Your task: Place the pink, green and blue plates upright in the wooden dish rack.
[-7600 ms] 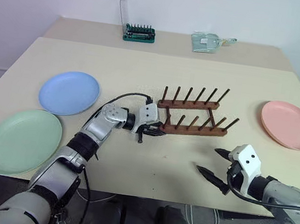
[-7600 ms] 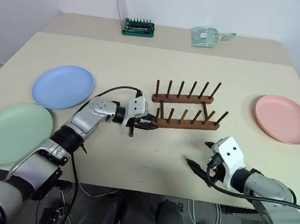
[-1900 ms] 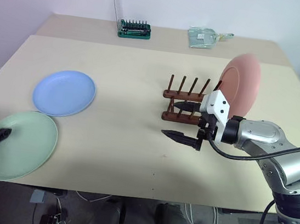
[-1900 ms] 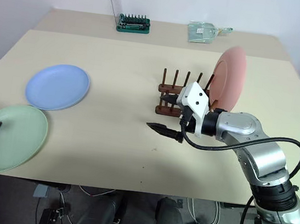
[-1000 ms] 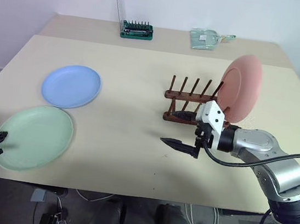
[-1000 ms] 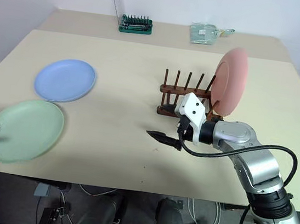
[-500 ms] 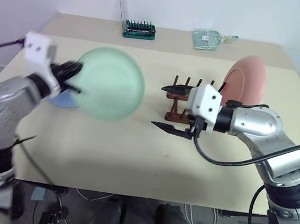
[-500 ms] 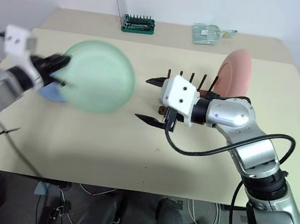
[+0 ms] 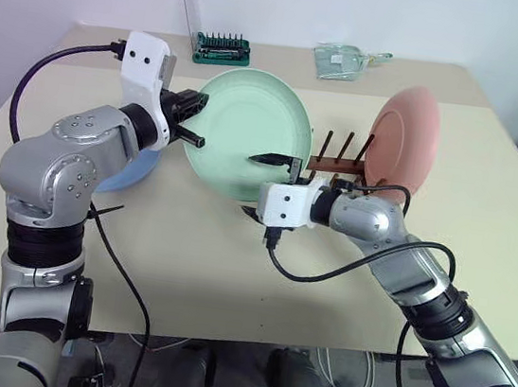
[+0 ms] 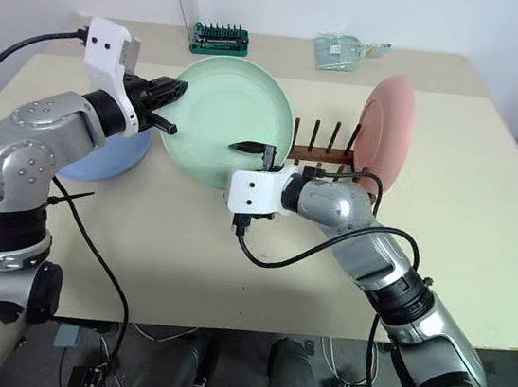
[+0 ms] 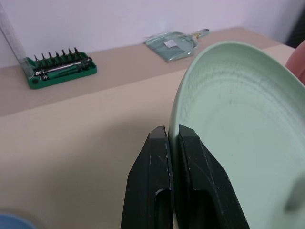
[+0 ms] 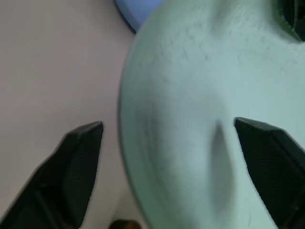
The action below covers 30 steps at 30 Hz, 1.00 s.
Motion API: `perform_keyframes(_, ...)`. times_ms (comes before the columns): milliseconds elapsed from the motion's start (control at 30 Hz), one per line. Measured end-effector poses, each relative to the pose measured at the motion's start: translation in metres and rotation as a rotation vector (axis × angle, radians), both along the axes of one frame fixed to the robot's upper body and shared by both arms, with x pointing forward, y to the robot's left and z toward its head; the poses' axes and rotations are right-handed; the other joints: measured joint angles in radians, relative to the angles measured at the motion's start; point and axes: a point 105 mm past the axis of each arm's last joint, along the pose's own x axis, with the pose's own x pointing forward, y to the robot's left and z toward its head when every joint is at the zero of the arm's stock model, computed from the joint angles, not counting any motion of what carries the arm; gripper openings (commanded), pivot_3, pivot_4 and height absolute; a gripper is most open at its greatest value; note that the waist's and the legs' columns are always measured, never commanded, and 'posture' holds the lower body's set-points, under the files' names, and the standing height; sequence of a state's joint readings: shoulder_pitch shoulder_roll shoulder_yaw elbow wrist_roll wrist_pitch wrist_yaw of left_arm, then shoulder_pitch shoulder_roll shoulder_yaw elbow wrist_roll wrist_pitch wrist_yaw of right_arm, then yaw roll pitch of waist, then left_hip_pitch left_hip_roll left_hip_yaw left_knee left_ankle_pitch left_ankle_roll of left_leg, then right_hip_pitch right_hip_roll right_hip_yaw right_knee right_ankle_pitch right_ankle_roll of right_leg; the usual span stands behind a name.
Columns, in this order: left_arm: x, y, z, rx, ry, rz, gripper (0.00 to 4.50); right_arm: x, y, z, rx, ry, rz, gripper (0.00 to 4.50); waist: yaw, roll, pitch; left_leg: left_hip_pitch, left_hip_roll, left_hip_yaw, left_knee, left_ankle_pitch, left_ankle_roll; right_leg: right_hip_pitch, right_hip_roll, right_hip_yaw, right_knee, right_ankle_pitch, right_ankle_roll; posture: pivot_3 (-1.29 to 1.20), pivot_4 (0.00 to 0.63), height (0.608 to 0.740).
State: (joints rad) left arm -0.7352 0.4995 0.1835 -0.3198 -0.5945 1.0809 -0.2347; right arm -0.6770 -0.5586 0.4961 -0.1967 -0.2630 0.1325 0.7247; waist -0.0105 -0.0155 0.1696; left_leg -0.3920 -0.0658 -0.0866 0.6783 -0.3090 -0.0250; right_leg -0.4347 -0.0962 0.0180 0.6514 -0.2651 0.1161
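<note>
Holding now: the left gripper (image 9: pixel 190 120) is clamped on the rim of the green plate (image 9: pixel 249 125), which is lifted off the table (image 9: pixel 481 251) and tilted nearly upright, just beside the wooden dish rack (image 9: pixel 339 166) on its left side.
Right tool: the right gripper (image 9: pixel 267 187) has its jaws spread wide around the lower edge of the green plate, one finger in front of the face and one behind; I judge it does not pinch yet.
Pink plate (image 9: pixel 402 136): it stands upright in the rack, at the end of the rack far from the green plate.
Blue plate (image 10: pixel 101 161): it lies flat, well apart from the rack, behind the left arm.
Handling: the plate looks thin, stiff and light, with a matte surface, so probably not very slippery.
Where to take hold: the raised rim is the best place, because the flat middle gives nothing to pinch; a second grip low on the rim, opposite to the left one, should stop the swinging.
Risk: a grip on one edge only can let the plate rotate.
</note>
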Motion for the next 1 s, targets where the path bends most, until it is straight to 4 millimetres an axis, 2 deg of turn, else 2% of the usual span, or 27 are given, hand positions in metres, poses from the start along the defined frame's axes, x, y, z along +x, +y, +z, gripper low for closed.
perform_keyframes(200, 0.0, 0.011, 0.005, -0.011, -0.014, 0.047, 0.0, 0.001, -0.001, -0.001, -0.034, -0.055, 0.014, 0.08, -0.005, 0.0, 0.0, 0.0, 0.0, 0.0, 0.0, 0.0, 0.0, 0.0, 0.0, 0.0, 0.0, 0.0, 0.0, 0.0, 0.15, 0.74)
perform_keyframes(300, 0.0, 0.013, 0.006, -0.015, -0.015, 0.056, 0.0, -0.001, 0.002, 0.001, -0.046, -0.084, 0.035, 0.03, -0.004, 0.0, 0.0, 0.0, 0.0, -0.001, 0.0, 0.0, 0.0, 0.0, 0.0, 0.0, 0.0, 0.0, 0.0, 0.0, 0.15, 0.74)
perform_keyframes(367, 0.001, 0.013, 0.007, -0.057, -0.017, 0.053, 0.67, -0.001, 0.002, 0.001, -0.05, -0.099, 0.04, 0.0, -0.002, 0.0, 0.0, 0.0, -0.001, -0.001, 0.0, 0.0, 0.0, 0.0, 0.0, 0.0, 0.0, 0.0, 0.0, 0.0, 0.15, 0.74)
perform_keyframes(433, 0.004, 0.012, 0.018, -0.204, -0.045, 0.049, 1.54, -0.002, 0.005, 0.005, -0.034, -0.118, 0.044, 0.0, 0.002, -0.001, 0.0, 0.0, -0.001, -0.002, 0.001, 0.0, 0.0, 0.001, 0.0, -0.001, 0.0, 0.0, 0.0, 0.0, 0.15, 0.74)
perform_keyframes(533, 0.008, 0.024, 0.058, -0.397, -0.178, 0.1, 3.07, -0.002, 0.007, 0.007, -0.021, -0.127, 0.05, 0.0, -0.001, -0.002, 0.001, 0.0, -0.001, -0.002, 0.002, 0.0, 0.0, 0.001, 0.0, -0.001, -0.001, 0.001, 0.001, 0.0, 0.15, 0.74)
perform_keyframes(567, 0.008, 0.037, 0.073, -0.456, -0.238, 0.149, 3.5, -0.002, 0.007, 0.009, -0.011, -0.134, 0.046, 0.0, -0.003, -0.002, 0.001, 0.0, -0.001, -0.002, 0.001, 0.0, 0.0, 0.0, 0.0, -0.001, -0.001, 0.001, 0.001, 0.0, 0.15, 0.74)
perform_keyframes(633, 0.011, 0.071, 0.092, -0.521, -0.319, 0.277, 3.5, 0.002, 0.003, 0.019, 0.04, -0.14, 0.025, 0.0, -0.009, -0.002, 0.001, 0.001, -0.004, -0.002, 0.0, 0.0, 0.0, -0.001, 0.0, 0.0, 0.0, 0.001, 0.001, 0.0, 0.15, 0.74)
perform_keyframes(700, 0.013, 0.125, 0.092, -0.502, -0.355, 0.471, 3.5, 0.002, -0.003, 0.039, 0.147, -0.13, 0.01, 0.0, -0.015, -0.002, 0.001, 0.002, -0.005, -0.003, -0.003, 0.0, -0.001, -0.005, 0.0, 0.002, 0.001, 0.002, 0.0, 0.0, 0.15, 0.74)
perform_keyframes(767, 0.008, 0.169, 0.081, -0.397, -0.365, 0.61, 3.5, -0.003, -0.011, 0.066, 0.288, -0.112, 0.004, 0.0, -0.026, -0.002, 0.001, 0.002, -0.005, -0.004, -0.006, 0.001, -0.001, -0.007, -0.001, 0.001, 0.001, 0.002, -0.001, 0.0, 0.15, 0.74)
perform_keyframes(800, 0.006, 0.182, 0.075, -0.344, -0.361, 0.64, 3.5, -0.007, -0.017, 0.08, 0.354, -0.11, 0.002, 0.0, -0.027, -0.002, 0.001, 0.002, -0.005, -0.005, -0.007, 0.001, -0.001, -0.007, -0.001, 0.001, 0.0, 0.002, -0.001, 0.0, 0.15, 0.74)
perform_keyframes(833, 0.004, 0.187, 0.066, -0.258, -0.357, 0.629, 3.5, -0.011, -0.02, 0.095, 0.442, -0.078, 0.007, 0.0, -0.027, -0.002, 0.001, 0.002, -0.006, -0.006, -0.008, 0.001, -0.001, -0.006, -0.002, 0.001, -0.001, 0.002, 0.0, 0.0, 0.15, 0.74)
perform_keyframes(900, 0.006, 0.176, 0.039, -0.091, -0.301, 0.519, 3.5, -0.019, -0.027, 0.122, 0.68, 0.044, 0.025, 0.0, -0.022, -0.002, 0.0, 0.002, -0.007, -0.007, -0.008, 0.001, -0.001, -0.005, -0.003, 0.001, -0.002, 0.002, 0.0, 0.0, 0.15, 0.74)
perform_keyframes(933, 0.008, 0.161, 0.015, -0.011, -0.242, 0.421, 3.5, -0.024, -0.035, 0.136, 0.823, 0.126, 0.034, 0.0, -0.018, -0.001, 0.0, 0.002, -0.007, -0.007, -0.008, 0.001, -0.001, -0.004, -0.004, 0.001, -0.002, 0.003, -0.001, 0.0, 0.15, 0.74)
perform_keyframes(1000, 0.009, 0.134, -0.037, 0.063, -0.097, 0.256, 3.5, -0.029, -0.05, 0.152, 0.986, 0.242, 0.038, 0.0, -0.005, -0.001, 0.0, 0.002, -0.007, -0.008, -0.008, 0.001, -0.001, -0.004, -0.004, 0.001, -0.003, 0.005, -0.003, 0.0, 0.15, 0.74)
